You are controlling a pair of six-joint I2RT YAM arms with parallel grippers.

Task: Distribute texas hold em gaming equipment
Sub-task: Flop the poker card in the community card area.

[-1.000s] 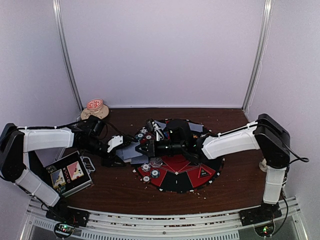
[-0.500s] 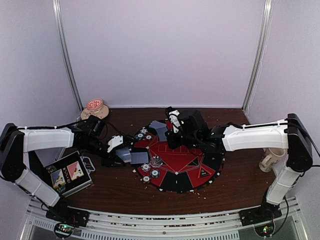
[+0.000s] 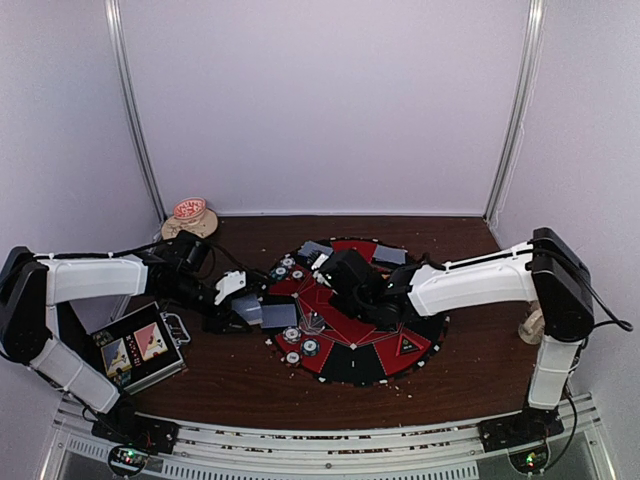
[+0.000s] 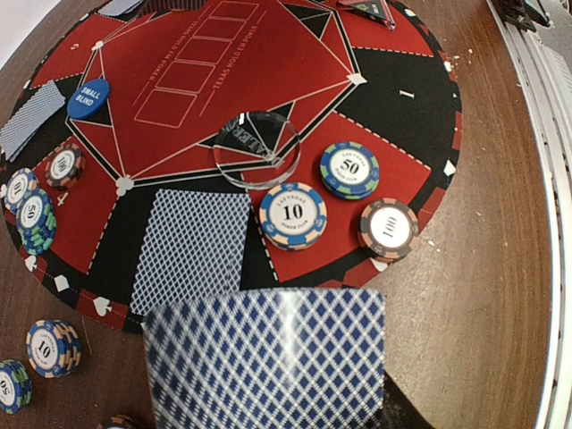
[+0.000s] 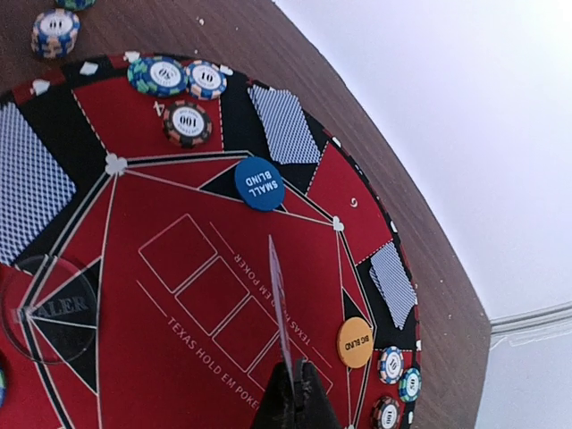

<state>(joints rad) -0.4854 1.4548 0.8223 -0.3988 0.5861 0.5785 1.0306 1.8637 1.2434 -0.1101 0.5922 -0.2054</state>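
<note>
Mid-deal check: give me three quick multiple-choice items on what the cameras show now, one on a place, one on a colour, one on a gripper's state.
1. The SMALL BLIND button lies: A on the mat; B off the mat; C in a gripper.
2. The BIG BLIND button is: A green; B orange; C white.
3. The right gripper is: A open, empty; B shut on a playing card; C half open, empty.

Key: 1 A, it sits within the mat's printed lines. 2 B, it shows orange in the right wrist view. 3 B, a card stands edge-on between its closed fingers.
</note>
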